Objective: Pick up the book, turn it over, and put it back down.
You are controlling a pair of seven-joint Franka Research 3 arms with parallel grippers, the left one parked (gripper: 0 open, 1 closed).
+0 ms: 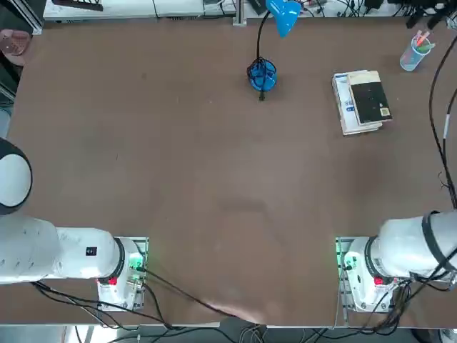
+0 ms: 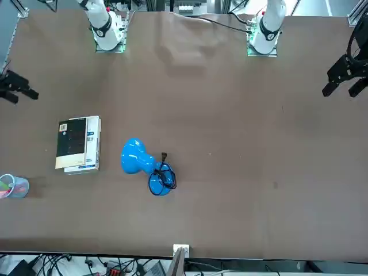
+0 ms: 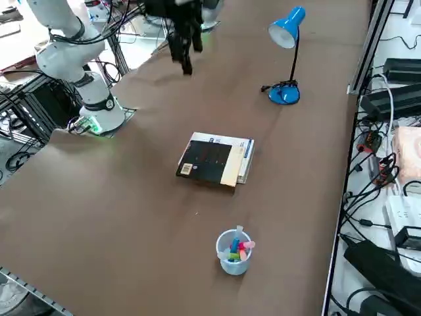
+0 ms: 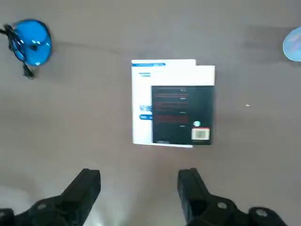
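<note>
From the top, the book (image 1: 362, 101) is lying flat on the brown table (image 1: 178, 164), white and black cover up, far from the arm's base, waiting to be picked up.

From the front, it is sitting near the blue lamp (image 2: 144, 167) and apart from the plastic cup (image 2: 14, 186).

From the side, the cream band on its cover is showing.

At the wrist, the right gripper (image 4: 138, 181) is hanging above the book with jaws wide and empty, likely getting ready to grab it.
</note>
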